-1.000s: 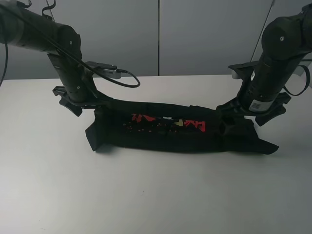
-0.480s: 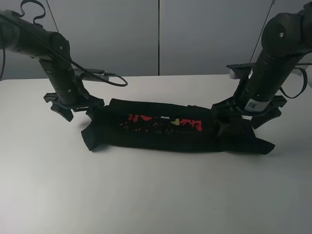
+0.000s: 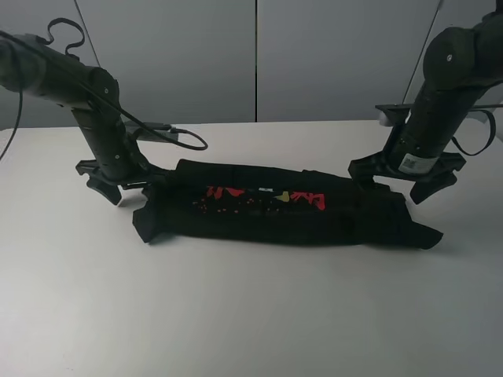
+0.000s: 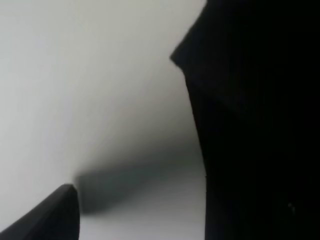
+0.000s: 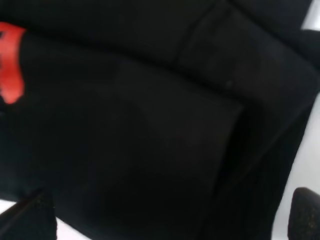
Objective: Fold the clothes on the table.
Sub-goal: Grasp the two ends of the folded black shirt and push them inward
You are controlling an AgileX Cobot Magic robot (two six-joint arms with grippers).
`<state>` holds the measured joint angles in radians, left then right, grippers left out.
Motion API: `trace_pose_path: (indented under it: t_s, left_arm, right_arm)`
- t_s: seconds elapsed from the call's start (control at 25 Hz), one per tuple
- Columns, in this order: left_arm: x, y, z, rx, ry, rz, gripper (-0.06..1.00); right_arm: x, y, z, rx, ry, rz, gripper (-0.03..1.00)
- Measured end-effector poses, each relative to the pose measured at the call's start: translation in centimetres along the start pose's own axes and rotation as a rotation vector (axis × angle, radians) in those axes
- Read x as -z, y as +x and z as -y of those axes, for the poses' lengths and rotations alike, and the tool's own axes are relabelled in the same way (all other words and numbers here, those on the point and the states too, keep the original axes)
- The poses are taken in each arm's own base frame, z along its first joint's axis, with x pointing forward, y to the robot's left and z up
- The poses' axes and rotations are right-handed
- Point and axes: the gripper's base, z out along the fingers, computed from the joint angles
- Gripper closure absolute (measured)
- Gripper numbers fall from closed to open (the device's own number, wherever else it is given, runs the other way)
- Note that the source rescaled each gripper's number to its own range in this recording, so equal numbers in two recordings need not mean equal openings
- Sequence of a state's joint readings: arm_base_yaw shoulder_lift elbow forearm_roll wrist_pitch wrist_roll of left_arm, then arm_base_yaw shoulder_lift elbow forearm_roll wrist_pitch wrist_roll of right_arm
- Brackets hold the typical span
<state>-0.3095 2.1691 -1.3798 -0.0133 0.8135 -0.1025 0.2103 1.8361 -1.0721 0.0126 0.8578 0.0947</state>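
The black T-shirt [image 3: 275, 208] lies on the white table [image 3: 251, 314] as a long folded strip, with its red and yellow print [image 3: 263, 196] facing up. My left gripper [image 3: 122, 192] is open just off the shirt's left end, low over the table. In the left wrist view, one fingertip [image 4: 45, 215] shows over bare table beside the shirt's edge [image 4: 250, 125]. My right gripper [image 3: 398, 184] is open and empty above the shirt's right end. In the right wrist view, the right fingertip is over bare table beside the black fabric [image 5: 150, 125].
A grey panelled wall [image 3: 251, 55] stands behind the table. A black cable [image 3: 185, 140] loops from the left arm over the table's back. Bare tabletop extends in front of the shirt and to both sides.
Both grippers have let go of the shirt. The left arm moved left off the shirt's end, the right one barely moved. The shirt settled flat.
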Motion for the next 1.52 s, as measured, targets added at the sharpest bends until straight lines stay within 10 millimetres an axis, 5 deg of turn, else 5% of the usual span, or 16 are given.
trace_pose_path:
  t_s: [0.4,0.72,1.52]
  left_arm:
    - [-0.3,-0.2,0.0,0.009,0.010,-0.016,-0.05]
    - [-0.4,-0.2,-0.1,0.022,0.020,-0.021,-0.05]
    - [-0.4,-0.2,0.1,0.011,0.044,-0.020,-0.05]
  right_arm:
    - [-0.1,-0.4,0.2,0.004,0.006,0.043,-0.03]
    - [-2.1,-0.7,3.5,-0.081,-0.042,-0.035,-0.03]
    - [-5.5,-1.2,3.2,-0.103,-0.087,-0.067,-0.03]
